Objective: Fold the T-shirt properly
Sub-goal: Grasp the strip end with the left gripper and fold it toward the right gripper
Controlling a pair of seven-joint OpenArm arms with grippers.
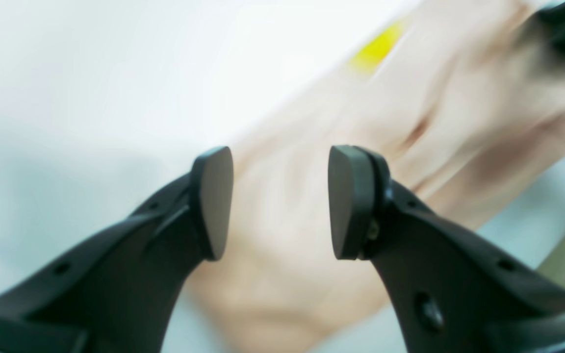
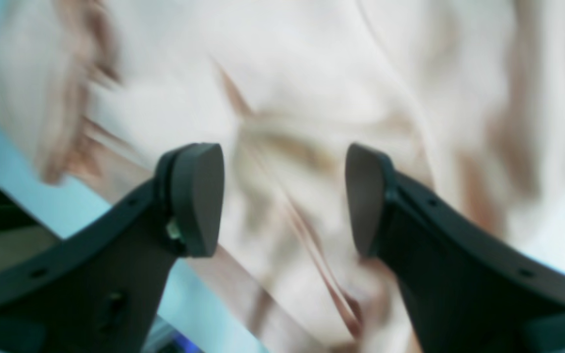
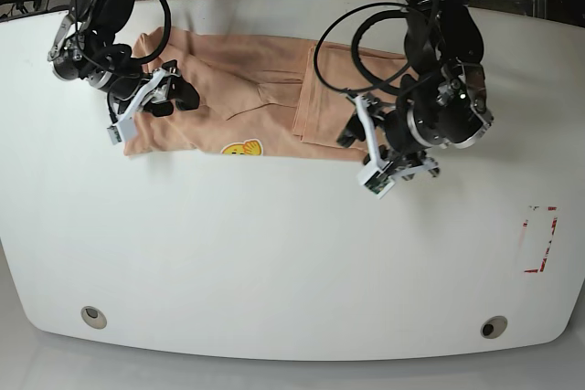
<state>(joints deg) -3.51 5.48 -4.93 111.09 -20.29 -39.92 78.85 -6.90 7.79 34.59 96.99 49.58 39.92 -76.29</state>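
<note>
The T-shirt [image 3: 265, 102] lies as a long peach band across the far part of the white table [image 3: 292, 253], partly folded, with a doubled panel overlapping toward the left arm's end. The yellow smiley print [image 3: 242, 147] sits on the shirt's near edge, roughly mid-length.

Left gripper [image 1: 280, 201]: jaws spread, nothing between the pads, cloth lying below them. It hovers at the shirt's near edge, at the end under the left arm.
Right gripper [image 2: 285, 198]: jaws spread, empty, hovering over wrinkled cloth at the shirt's opposite end.

Judgement: this looks like the gap between folds, with both arms free to take new holds. To do the next fold well, each gripper should pinch the same edge of the shirt at its own end, both layers together. Lifting should be level so the band stays straight. The creases near the right gripper would be better smoothed before folding over them, or they will set into the fold.

View notes: only the base view gives the shirt's whole outline and shows both arms relative to it. The left wrist view shows the print as a yellow smear and the empty jaw gap. The right wrist view shows the creases close up, though blurred, and the table edge beyond the shirt.
</note>
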